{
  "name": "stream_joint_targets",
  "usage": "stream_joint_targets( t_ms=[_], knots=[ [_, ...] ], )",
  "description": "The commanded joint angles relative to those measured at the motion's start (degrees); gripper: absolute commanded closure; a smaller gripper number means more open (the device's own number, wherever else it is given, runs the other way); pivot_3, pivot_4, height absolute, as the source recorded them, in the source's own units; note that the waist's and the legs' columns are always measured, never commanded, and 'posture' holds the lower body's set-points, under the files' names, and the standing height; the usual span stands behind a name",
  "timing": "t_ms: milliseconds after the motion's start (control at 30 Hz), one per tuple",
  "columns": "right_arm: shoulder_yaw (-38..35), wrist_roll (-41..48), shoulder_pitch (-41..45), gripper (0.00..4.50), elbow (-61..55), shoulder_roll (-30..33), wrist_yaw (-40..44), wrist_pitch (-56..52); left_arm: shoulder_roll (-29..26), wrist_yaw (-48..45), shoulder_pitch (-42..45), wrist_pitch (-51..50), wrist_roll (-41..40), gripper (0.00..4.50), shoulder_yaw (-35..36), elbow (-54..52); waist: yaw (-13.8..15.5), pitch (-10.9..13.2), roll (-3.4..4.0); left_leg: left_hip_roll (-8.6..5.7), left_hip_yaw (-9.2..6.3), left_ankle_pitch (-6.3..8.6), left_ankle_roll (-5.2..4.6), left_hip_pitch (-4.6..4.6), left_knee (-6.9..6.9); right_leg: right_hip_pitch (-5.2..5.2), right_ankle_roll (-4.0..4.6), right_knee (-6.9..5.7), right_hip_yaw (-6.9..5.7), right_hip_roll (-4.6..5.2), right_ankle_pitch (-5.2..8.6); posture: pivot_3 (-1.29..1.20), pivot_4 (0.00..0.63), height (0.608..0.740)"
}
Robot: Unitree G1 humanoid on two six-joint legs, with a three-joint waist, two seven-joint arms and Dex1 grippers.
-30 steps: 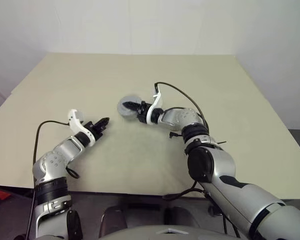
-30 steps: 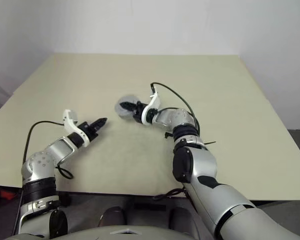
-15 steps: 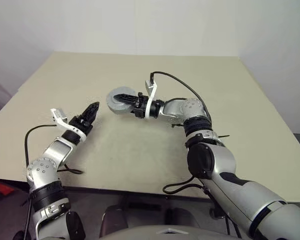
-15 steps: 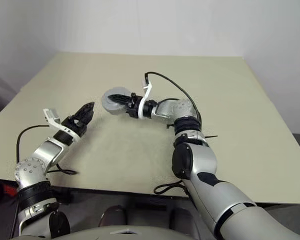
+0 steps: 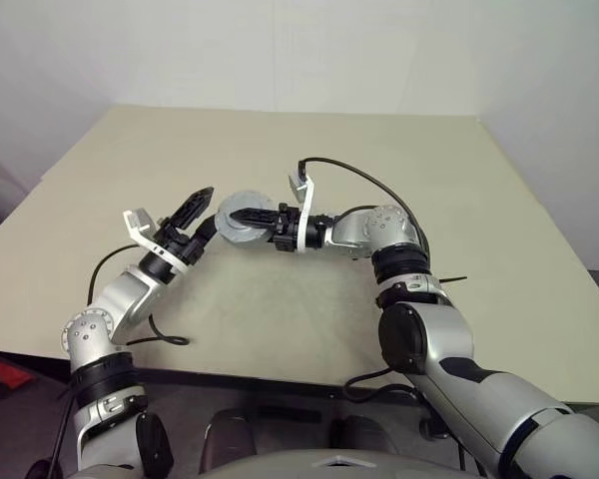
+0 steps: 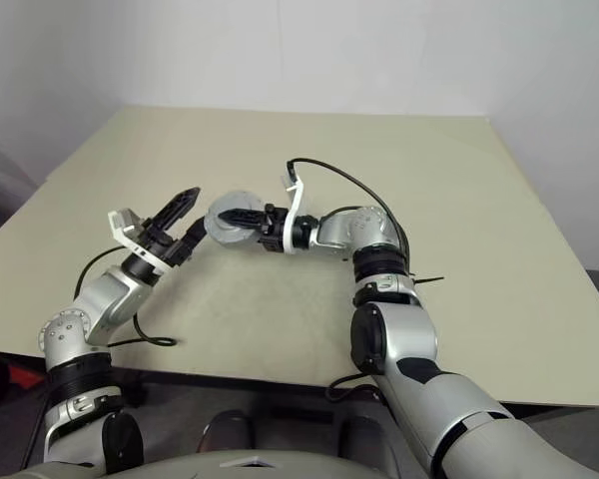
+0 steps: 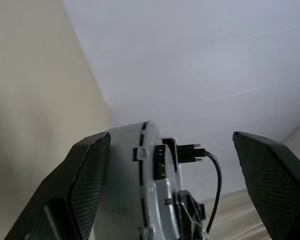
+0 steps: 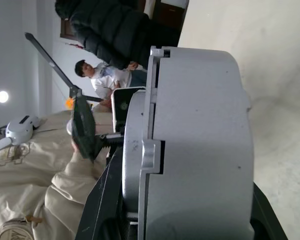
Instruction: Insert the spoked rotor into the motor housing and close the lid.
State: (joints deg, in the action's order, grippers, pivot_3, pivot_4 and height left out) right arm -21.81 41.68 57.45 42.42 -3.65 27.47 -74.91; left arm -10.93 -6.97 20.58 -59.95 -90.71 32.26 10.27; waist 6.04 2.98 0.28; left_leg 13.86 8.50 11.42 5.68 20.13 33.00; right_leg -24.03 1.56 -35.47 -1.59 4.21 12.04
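Note:
The motor housing (image 5: 242, 233) is a grey puck held off the table by my right gripper (image 5: 240, 216), which is shut on it with one black finger across its upper face. In the right wrist view the housing (image 8: 200, 140) is edge-on, and the lid (image 8: 135, 150) lies shut against it along a seam. My left gripper (image 5: 204, 212) stands open just left of the puck. In the left wrist view the housing (image 7: 125, 170) sits between its spread fingers (image 7: 85, 185), close to one of them. The spoked rotor is out of view.
The beige table (image 5: 429, 160) stretches wide around both arms. A black cable (image 5: 349, 176) arcs over my right wrist and another cable (image 5: 165, 338) lies near the table's front edge. A person (image 8: 97, 75) shows in the background of the right wrist view.
My left gripper has opened, rolled, risen and moved right up to the housing. The right arm has drawn the housing back and left toward it.

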Motion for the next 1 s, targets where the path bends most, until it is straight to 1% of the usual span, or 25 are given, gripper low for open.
stream_joint_targets(
  t_ms=[33, 200, 467, 567, 700, 733, 1000],
  knots=[
    [-1.06, 3.99, 1.53, 2.43, -4.93, -0.88, 1.91, -1.02, -0.95, 0.42, 2.65, -1.56, -0.23, 0.36, -2.77, 2.30, 0.01, -0.01, -0.01, 0.00, 0.00, 0.00, 0.00, 0.00, 0.00, 0.00, 0.00, 0.00, 0.00, 0.00, 0.00, 0.00, 0.000, 0.740],
    [-1.36, 4.68, 1.43, 2.43, -6.78, -1.14, 1.58, -1.21, -1.50, 0.09, 3.63, -2.52, 0.61, 0.36, -4.59, 4.10, -0.05, -0.01, -0.05, 0.00, -0.02, 0.00, 0.00, 0.01, 0.00, 0.00, -0.01, 0.01, -0.02, 0.00, -0.01, 0.00, 0.000, 0.740],
    [-0.98, 3.87, 0.65, 2.43, -7.02, -1.04, 1.09, -0.62, -1.95, -0.98, 3.22, -1.66, 1.84, 0.36, -5.07, 3.14, -0.08, -0.02, -0.06, -0.01, -0.02, 0.00, 0.00, 0.00, 0.00, 0.00, -0.01, 0.00, -0.01, 0.01, -0.01, 0.00, 0.000, 0.740],
    [-0.95, 3.77, 0.62, 2.43, -6.86, -1.08, 0.86, -0.33, -1.79, -0.89, 3.14, -0.74, 2.37, 0.94, -4.83, 3.10, -0.08, -0.02, -0.06, -0.01, -0.02, 0.00, 0.00, 0.00, 0.00, 0.00, -0.01, 0.00, -0.01, 0.01, -0.01, 0.00, 0.000, 0.740],
    [-0.88, 3.64, 0.71, 2.43, -6.59, -1.09, 0.64, 0.39, -1.94, -0.96, 2.99, -0.16, 2.23, 2.19, -4.47, 2.96, -0.13, -0.02, -0.07, -0.01, -0.02, 0.00, 0.01, 0.00, 0.01, 0.00, -0.01, -0.02, -0.01, 0.01, -0.01, 0.00, 0.000, 0.740],
    [-0.84, 3.56, 0.69, 2.43, -6.59, -1.11, 0.59, 0.59, -1.95, -1.02, 2.89, -0.05, 2.13, 2.35, -4.39, 2.89, -0.13, -0.02, -0.07, -0.01, -0.02, 0.00, 0.01, -0.01, 0.01, 0.00, -0.02, -0.04, -0.01, 0.01, -0.01, 0.00, 0.000, 0.740],
    [1.11, 2.03, -0.25, 2.43, -7.52, -1.29, 1.21, 4.23, -1.75, -1.21, 2.39, 0.57, 1.79, 2.35, -4.16, 2.17, -0.12, -0.02, -0.08, -0.01, -0.02, -0.01, 0.01, -0.01, 0.04, 0.00, -0.01, -0.08, 0.00, 0.01, -0.01, 0.00, 0.000, 0.740]
  ],
)
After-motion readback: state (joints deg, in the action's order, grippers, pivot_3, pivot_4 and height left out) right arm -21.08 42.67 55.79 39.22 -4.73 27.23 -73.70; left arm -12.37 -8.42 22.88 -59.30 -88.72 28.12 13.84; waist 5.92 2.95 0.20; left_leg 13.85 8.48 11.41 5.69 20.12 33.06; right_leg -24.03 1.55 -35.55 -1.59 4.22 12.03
